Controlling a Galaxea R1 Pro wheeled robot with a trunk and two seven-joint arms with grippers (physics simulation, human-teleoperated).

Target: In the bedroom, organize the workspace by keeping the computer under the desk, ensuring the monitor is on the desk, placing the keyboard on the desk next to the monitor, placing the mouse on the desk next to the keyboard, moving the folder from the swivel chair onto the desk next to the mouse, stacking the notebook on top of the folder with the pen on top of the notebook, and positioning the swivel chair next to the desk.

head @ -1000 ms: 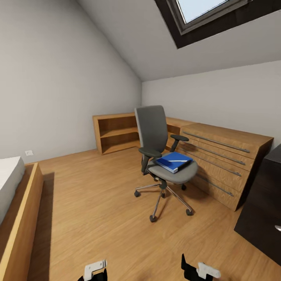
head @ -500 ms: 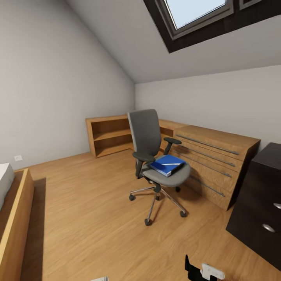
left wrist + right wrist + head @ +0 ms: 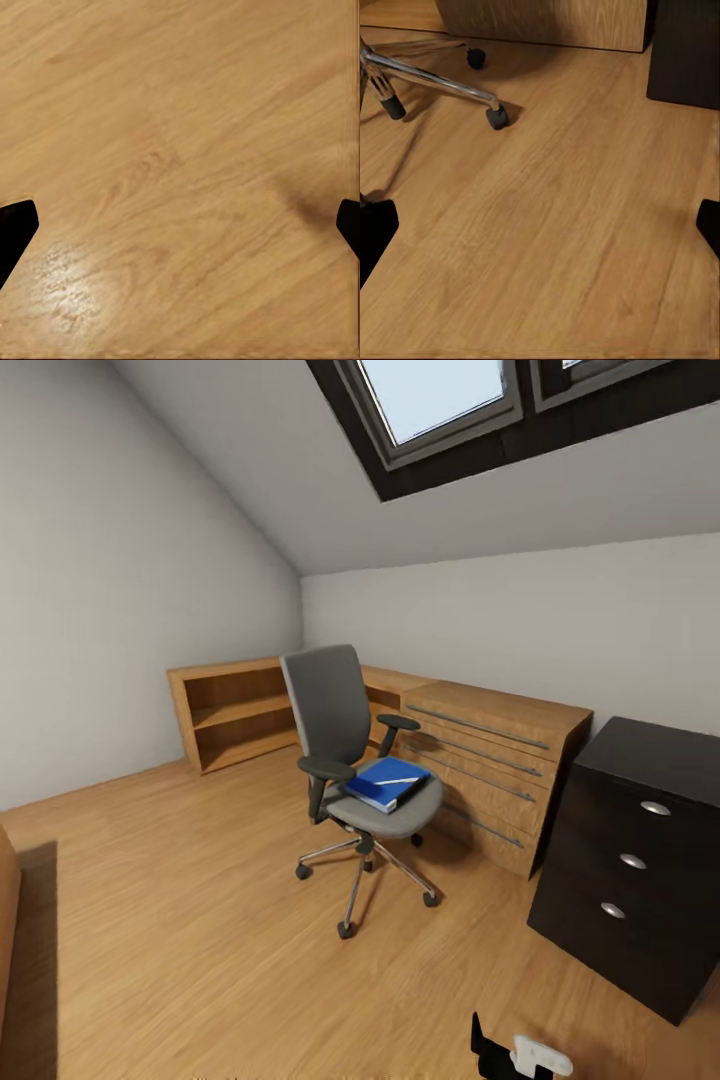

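One swivel chair (image 3: 362,760), one folder (image 3: 385,783), one pen (image 3: 397,781), two drawer chests (image 3: 490,765), one open bookshelf (image 3: 232,712)

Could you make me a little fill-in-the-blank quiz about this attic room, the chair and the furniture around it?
1. The blue folder lies on the seat of the ____.
2. The black drawer unit has three round ____ knobs.
3. The pen resting on the folder is ____ in colour.
4. Behind the chair stands a low open wooden ____ against the wall.

Missing words: chair; silver; white; shelf
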